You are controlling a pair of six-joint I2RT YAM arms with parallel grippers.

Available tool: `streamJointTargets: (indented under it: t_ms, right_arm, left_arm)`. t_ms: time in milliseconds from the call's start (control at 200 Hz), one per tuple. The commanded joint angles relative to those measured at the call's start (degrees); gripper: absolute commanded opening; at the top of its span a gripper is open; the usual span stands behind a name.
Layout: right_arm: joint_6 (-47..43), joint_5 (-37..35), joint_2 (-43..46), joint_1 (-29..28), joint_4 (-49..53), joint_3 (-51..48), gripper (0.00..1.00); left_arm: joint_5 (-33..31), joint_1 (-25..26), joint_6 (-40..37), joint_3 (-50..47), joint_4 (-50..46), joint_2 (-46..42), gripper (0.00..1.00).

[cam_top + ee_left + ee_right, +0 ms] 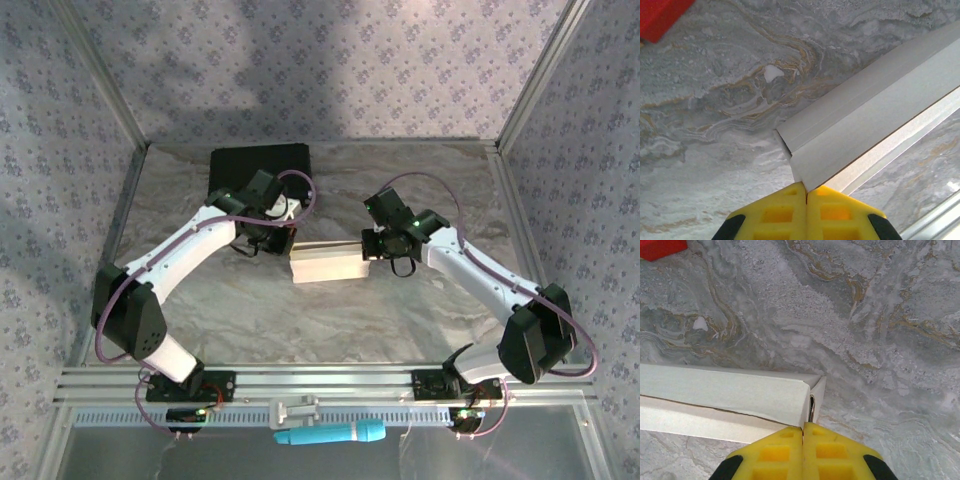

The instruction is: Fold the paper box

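Note:
The paper box is a long, shallow white box lying across the middle of the marble table. My left gripper is at its left end. In the left wrist view the yellow fingertips are shut, and the corner of a long flap of the paper box runs down into the seam between them. My right gripper is at the box's right end. Its fingertips are also shut, with the corner of the folded flap of the paper box meeting their seam beside the doubled end wall.
A black rectangular case lies at the back left, just behind the left arm. A red object sits at the top left corner of both wrist views. A teal tool lies in front of the rail. Patterned walls enclose the table.

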State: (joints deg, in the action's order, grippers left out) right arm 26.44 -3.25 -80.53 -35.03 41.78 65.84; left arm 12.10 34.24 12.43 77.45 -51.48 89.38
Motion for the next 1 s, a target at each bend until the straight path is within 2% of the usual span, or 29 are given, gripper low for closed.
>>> streamJointTargets:
  t_ms: [0,310,640,994]
  right_arm:
    - [1.1,0.8,-1.2,-1.1,1.2,0.3,0.0]
    - [1.0,0.8,-1.2,-1.2,1.2,0.2,0.0]
    - [1.2,1.0,-1.3,-1.1,0.9,0.2,0.0]
    - [1.4,1.2,-1.4,-1.3,0.5,-0.1,0.0]
  left_arm:
    - [4.6,0.7,6.3,2.0,-1.5,1.3,0.0]
    - [6.8,0.8,12.4,3.1,-2.1,3.0,0.0]
    - [6.3,2.0,17.8,3.2,-1.7,3.1,0.0]
    - [4.7,3.8,24.4,-1.6,4.0,0.6,0.0]
